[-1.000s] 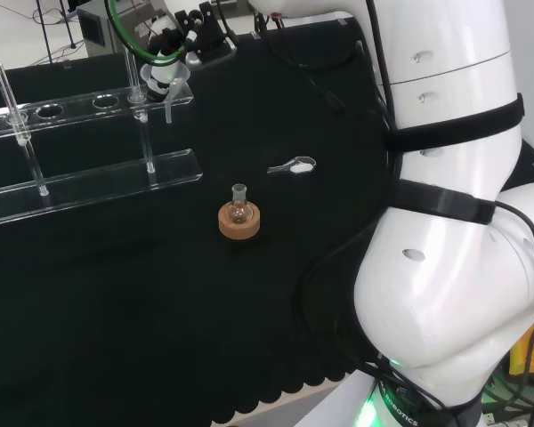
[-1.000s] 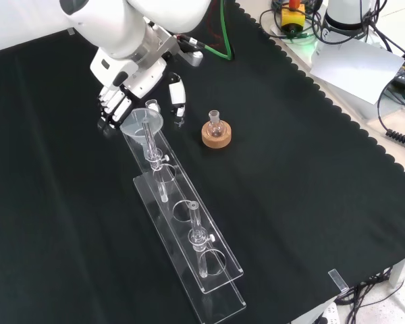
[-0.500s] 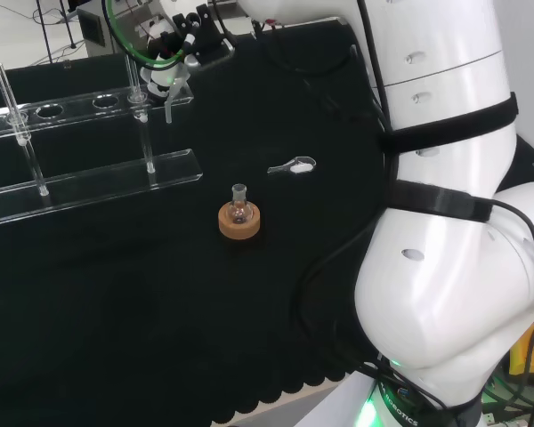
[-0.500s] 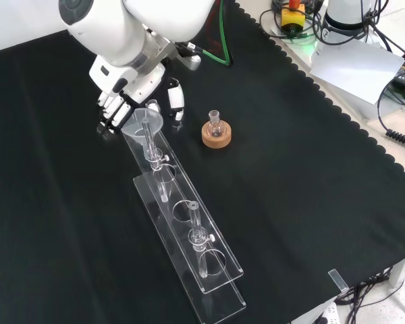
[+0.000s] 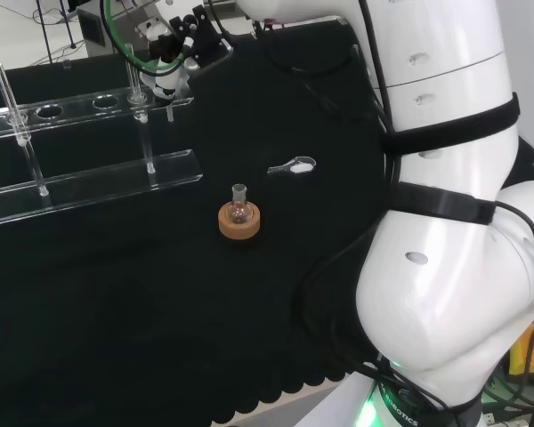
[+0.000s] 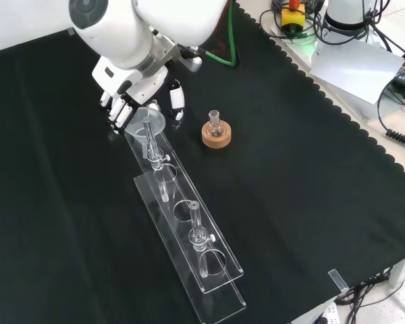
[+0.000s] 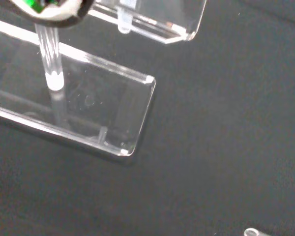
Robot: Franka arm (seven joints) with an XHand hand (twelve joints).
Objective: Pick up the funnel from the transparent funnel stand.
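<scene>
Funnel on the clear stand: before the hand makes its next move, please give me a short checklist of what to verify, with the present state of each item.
1. Funnel seated in the end hole of the funnel stand: ok, its stem hangs through the upper shelf.
2. Hand at the funnel: ok, its fingers are beside the funnel's rim in the front view.
3. Fingers closed on the funnel: cannot tell, contact is not clearly visible.
4. Space above the funnel for lifting: ok, nothing stands over it besides the hand.
5. Nearby items out of the way: ok, the small flask on its cork ring and the white spoon lie apart from the stand.
</scene>
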